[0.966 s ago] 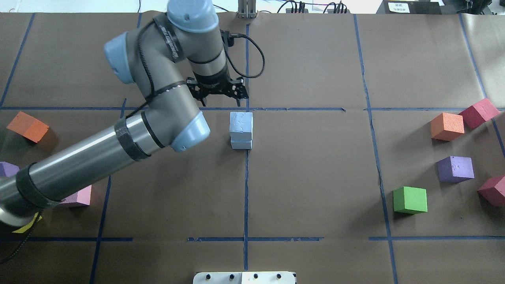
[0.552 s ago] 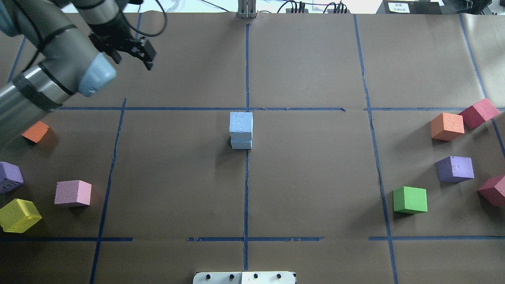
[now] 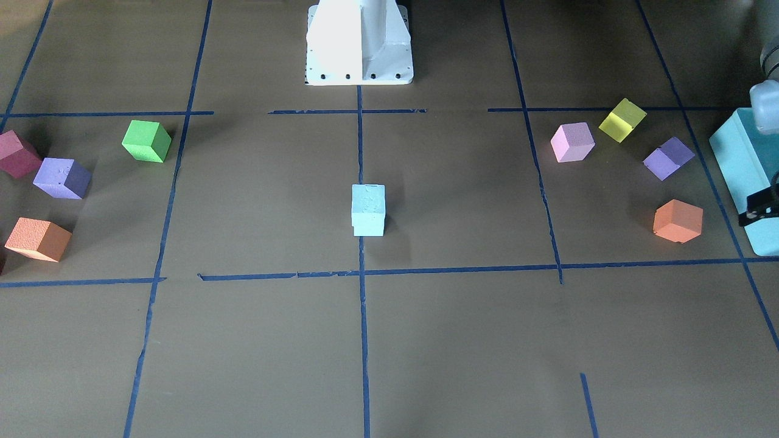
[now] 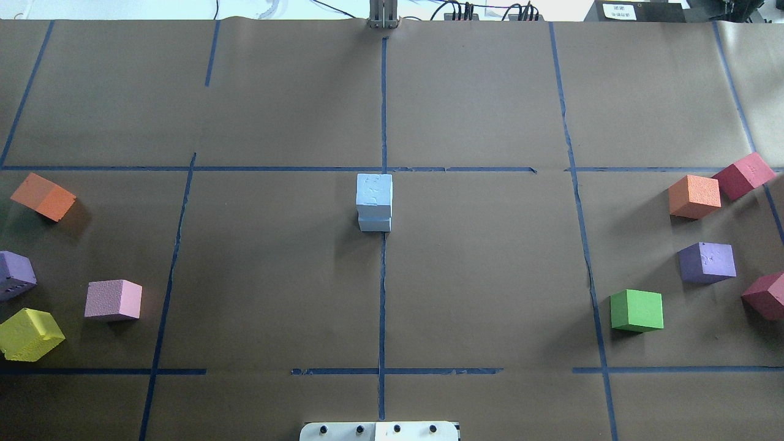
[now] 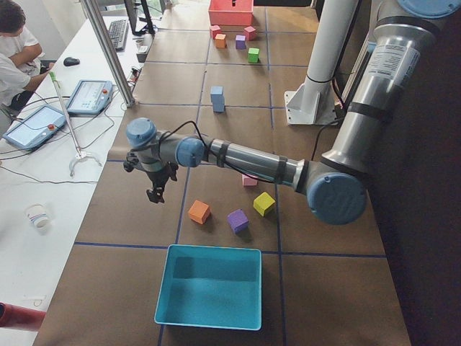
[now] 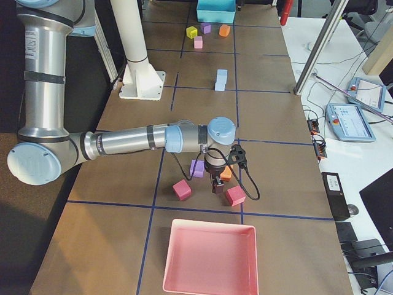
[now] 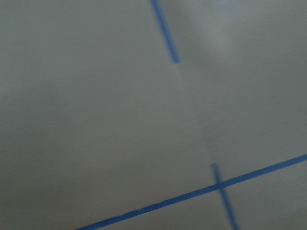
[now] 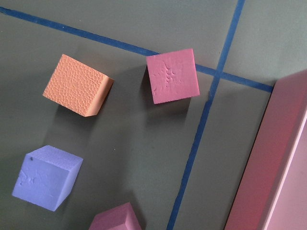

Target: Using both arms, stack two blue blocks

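Overhead exterior gives us the two blue blocks, does it not?

It does. We see the upper blue block (image 4: 374, 190) sitting off-centre on the lower blue block (image 4: 374, 225). They stand at the middle of the tabletop (image 4: 490, 275), on the long blue tape line (image 4: 381, 294). No tool shows in that view.

Then where do we find the left tool?

In the exterior left view. There the left tool (image 5: 153, 194) hangs above the tabletop at the end of the near arm, pointing down. It is near an orange cube (image 5: 199, 211) and not far from the teal box (image 5: 209, 285). The blue stack stands well apart from it, further along the tabletop. Its fingers are set wide.

And the right tool?

The exterior right view shows us the right tool (image 6: 217, 184) pointing down over a cluster of cubes. A purple cube (image 6: 196, 168) is on one side and a red cube (image 6: 234, 195) on the other. The pink tray (image 6: 209, 255) is near. The stack is well apart here too, far up the tabletop. We cannot tell this tool's opening.

And the left wrist camera?

We get only blurred bare tabletop and tape.
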Available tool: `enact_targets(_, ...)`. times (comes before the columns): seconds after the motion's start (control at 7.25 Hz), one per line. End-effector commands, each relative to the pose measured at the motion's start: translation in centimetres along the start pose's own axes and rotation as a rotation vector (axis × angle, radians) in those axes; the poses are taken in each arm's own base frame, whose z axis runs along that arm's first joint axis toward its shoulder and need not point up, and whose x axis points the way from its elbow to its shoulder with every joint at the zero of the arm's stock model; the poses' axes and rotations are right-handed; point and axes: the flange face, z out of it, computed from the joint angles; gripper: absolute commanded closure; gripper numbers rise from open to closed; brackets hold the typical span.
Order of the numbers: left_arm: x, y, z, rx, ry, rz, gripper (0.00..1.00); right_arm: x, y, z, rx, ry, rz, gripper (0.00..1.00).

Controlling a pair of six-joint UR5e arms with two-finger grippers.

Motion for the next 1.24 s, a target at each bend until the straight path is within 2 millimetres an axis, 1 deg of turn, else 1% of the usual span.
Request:
enact_targets(0.0,-5.9,8.8,1.9,-0.045,-0.100,-0.107,0.00,0.3,0.6,0.5,-0.008,-0.004,0.041,0.01)
enact_targets(0.14,-6.9,9.7,1.1,-0.038,-0.145,-0.135,0.00,0.4,0.6,0.5,-0.010,0.001,0.041,0.01)
enact_targets(0.28,-7.9,10.5,1.8,-0.055,-0.131,-0.162,0.00,0.5,0.8,0.7,-0.017,0.001,0.047,0.00)
enact_targets(0.41,-8.8,14.4,3.6,-0.093,-0.120,-0.198,0.00,0.5,1.0,0.7,-0.017,-0.004,0.045,0.00)
enact_targets(0.55,-9.1,15.6,4.2,-0.106,-0.113,-0.211,0.00,0.4,1.0,0.5,-0.011,0.004,0.027,0.00)
enact_targets(0.83,-8.7,15.6,4.1,-0.099,-0.086,-0.211,0.00,0.9,0.5,0.4,-0.015,0.052,0.024,0.00)
enact_targets(0.97,-8.6,15.3,4.4,-0.100,-0.069,-0.208,0.00,1.1,0.5,0.4,-0.018,0.073,0.022,0.00)
enact_targets(1.1,-8.3,15.3,4.2,-0.094,-0.068,-0.203,0.00,1.8,1.1,1.3,-0.036,0.069,0.038,0.00)
